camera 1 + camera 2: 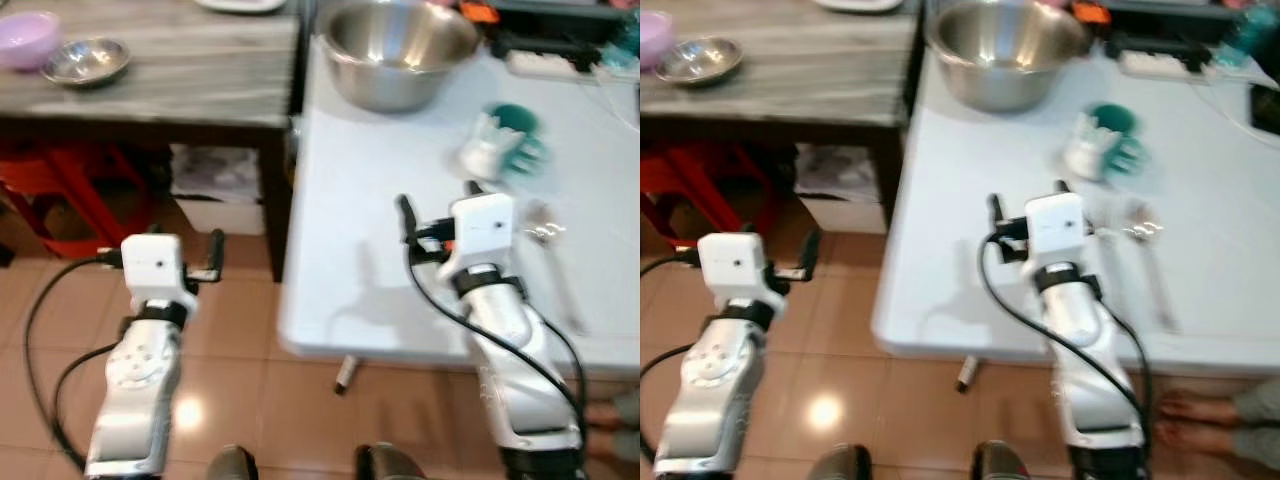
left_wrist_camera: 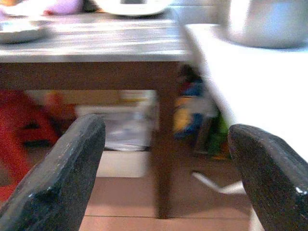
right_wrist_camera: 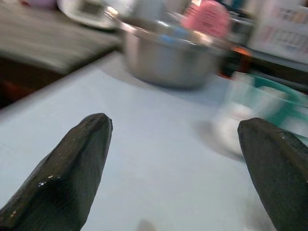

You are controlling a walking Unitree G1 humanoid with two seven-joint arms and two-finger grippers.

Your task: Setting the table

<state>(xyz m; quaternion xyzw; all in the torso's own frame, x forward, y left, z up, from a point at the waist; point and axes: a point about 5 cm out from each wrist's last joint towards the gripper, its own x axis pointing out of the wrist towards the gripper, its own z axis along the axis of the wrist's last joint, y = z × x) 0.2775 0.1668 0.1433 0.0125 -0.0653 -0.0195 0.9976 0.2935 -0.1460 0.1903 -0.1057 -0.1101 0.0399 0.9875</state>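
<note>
- The white table [image 1: 380, 290] takes up the right side of the scene; its near edge runs beside the robot's right arm
- The wooden table [image 1: 200, 70] with dark legs stands just beside it on the left, over brown floor tiles [image 1: 240, 360]
- A red stool [image 1: 60, 190] sits under the wooden table, with a pale box [image 1: 215, 190] further right beneath it
- A large steel bowl [image 1: 400, 50] stands at the far end of the white table, near the corner next to the wooden table
- The right gripper [image 1: 437, 203] hovers over the white table, nearer the robot than the bowl; its fingers [image 3: 72, 168] are spread wide with nothing between them
- The left gripper [image 1: 215, 255] is held over the floor, off the white table's left edge and below the wooden table's front; its fingers [image 2: 57, 178] are likewise parted and empty
- A green and white object [image 1: 503, 143], blurred, lies on the white table between the bowl and the right gripper, off to the right
- A small steel bowl [image 1: 85, 60] rests on the wooden table, touching or just beside a purple bowl [image 1: 25, 38]
- A metal spoon [image 1: 550, 245] lies on the white table just right of the right wrist
</note>
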